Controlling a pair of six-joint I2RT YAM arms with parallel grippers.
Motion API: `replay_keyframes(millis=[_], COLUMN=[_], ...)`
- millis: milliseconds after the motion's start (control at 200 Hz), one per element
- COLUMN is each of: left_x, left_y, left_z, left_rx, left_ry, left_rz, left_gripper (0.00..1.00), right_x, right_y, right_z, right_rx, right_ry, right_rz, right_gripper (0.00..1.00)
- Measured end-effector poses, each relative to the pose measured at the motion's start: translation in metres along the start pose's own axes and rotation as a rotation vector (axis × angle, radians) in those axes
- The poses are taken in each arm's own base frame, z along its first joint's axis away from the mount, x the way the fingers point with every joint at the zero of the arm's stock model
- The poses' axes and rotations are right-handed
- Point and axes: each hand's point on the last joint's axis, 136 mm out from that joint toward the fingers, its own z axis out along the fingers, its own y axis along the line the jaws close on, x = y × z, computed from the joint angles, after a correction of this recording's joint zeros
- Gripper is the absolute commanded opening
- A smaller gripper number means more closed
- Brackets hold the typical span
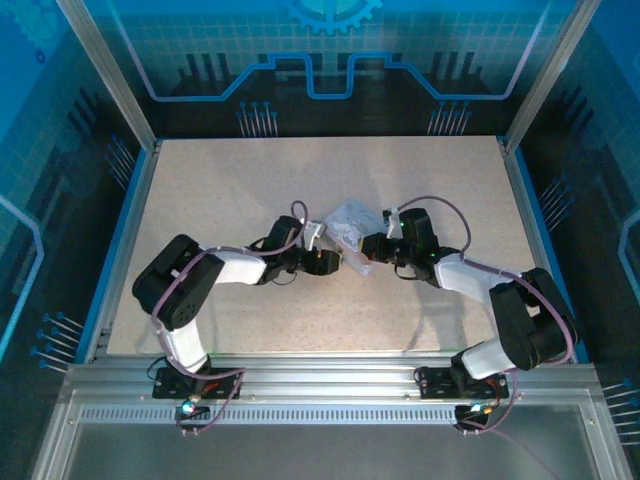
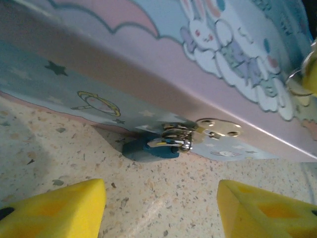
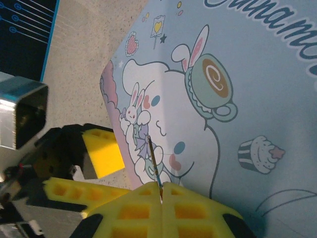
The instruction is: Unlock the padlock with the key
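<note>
The small blue-grey padlock point(image 2: 148, 148) lies on the tabletop against the tin's side, its silver shackle through the brass hasp point(image 2: 218, 127). My left gripper point(image 2: 161, 210) is open just short of it, with a yellow pad on each side and nothing between them. The key point(image 3: 154, 161) is a thin dark sliver that sticks up out of my right gripper point(image 3: 161, 191), which is shut on it above the tin's lid. From above, the left gripper point(image 1: 325, 262) and the right gripper point(image 1: 372, 255) meet at the near side of the lavender tin point(image 1: 352, 222).
The cartoon-printed tin point(image 3: 233, 99) sits mid-table, its long side wall point(image 2: 148, 64) right ahead of the left fingers. One yellow left fingertip point(image 3: 101, 151) stands close beside the key hand. Speckled tabletop point(image 1: 250, 180) stretches all round, with blue walls at its edges.
</note>
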Motion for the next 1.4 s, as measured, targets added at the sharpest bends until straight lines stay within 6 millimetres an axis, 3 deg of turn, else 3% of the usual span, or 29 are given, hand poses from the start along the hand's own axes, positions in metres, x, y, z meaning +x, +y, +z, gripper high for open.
replay_keyframes(millis=[355, 850, 1200, 1401], left_x=[-0.005, -0.009, 0.004, 0.003], left_y=[0.0, -0.005, -0.024, -0.022], left_z=[0.012, 0.021, 0.029, 0.029], left_rx=[0.028, 0.047, 0.076, 0.07], left_ry=[-0.043, -0.056, -0.018, -0.026], left_rz=[0.022, 0.046, 0.066, 0.031], left_gripper=[0.52, 0.5, 0.44, 0.43], right_x=[-0.001, -0.001, -0.001, -0.001], right_y=[-0.002, -0.001, -0.001, -0.001], right_z=[0.0, 0.0, 0.0, 0.0], right_rx=[0.012, 0.013, 0.013, 0.013], right_ry=[-0.001, 0.0, 0.0, 0.001], right_rz=[-0.016, -0.016, -0.023, -0.024], right_gripper=[0.0, 0.0, 0.0, 0.0])
